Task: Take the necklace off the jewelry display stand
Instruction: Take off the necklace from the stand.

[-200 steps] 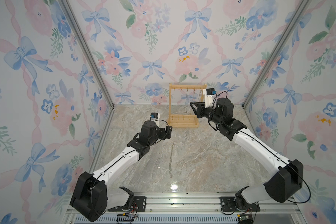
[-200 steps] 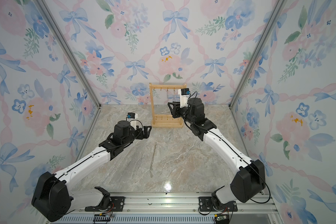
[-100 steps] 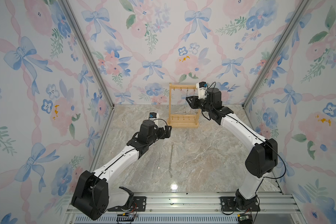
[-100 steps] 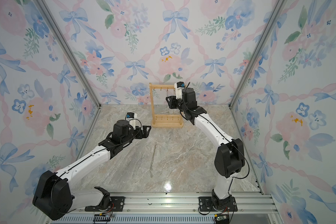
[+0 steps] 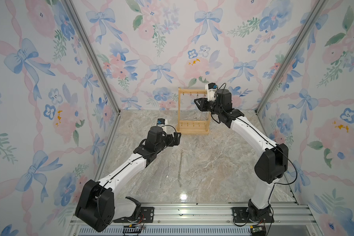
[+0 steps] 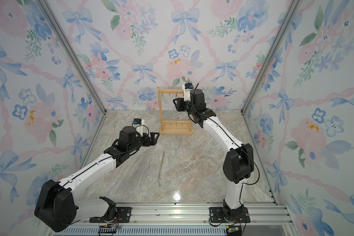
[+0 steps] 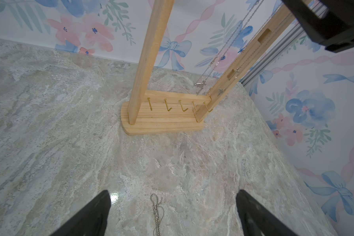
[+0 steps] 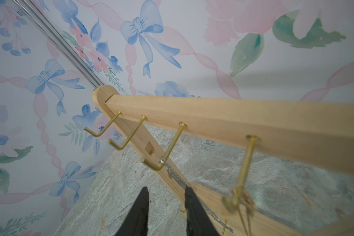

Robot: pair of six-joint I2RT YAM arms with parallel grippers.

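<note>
**Right pincer (image 8: 167, 190) narrow, beside the hanging silver necklace (image 8: 173, 173)**

Its two black fingers stand a little apart, and bare counter (image 8: 131, 204) shows through the gap, so nothing is clamped between them. The silver necklace runs just past one fingertip (image 8: 190, 196); whether chain and finger touch cannot be told. It hangs from the third hook (image 8: 172, 143) on the top bar of the jewelry display stand (image 8: 233, 114). Its long axis drops steeply from the hook's bend toward the low rail, so it lies alongside the pincer, not inside it.

The hook juts from the bar toward the arm and turns up at its tip. The loop probably has to rise and come outward over that tip. A gold necklace (image 8: 239, 196), blurred, hangs from the next hook close by and could snag.

In a top view the left pincer (image 5: 177, 138), spread wide, hovers low near the stand's base, well apart from the top hooks. The right arm is clearly nearer.
</note>
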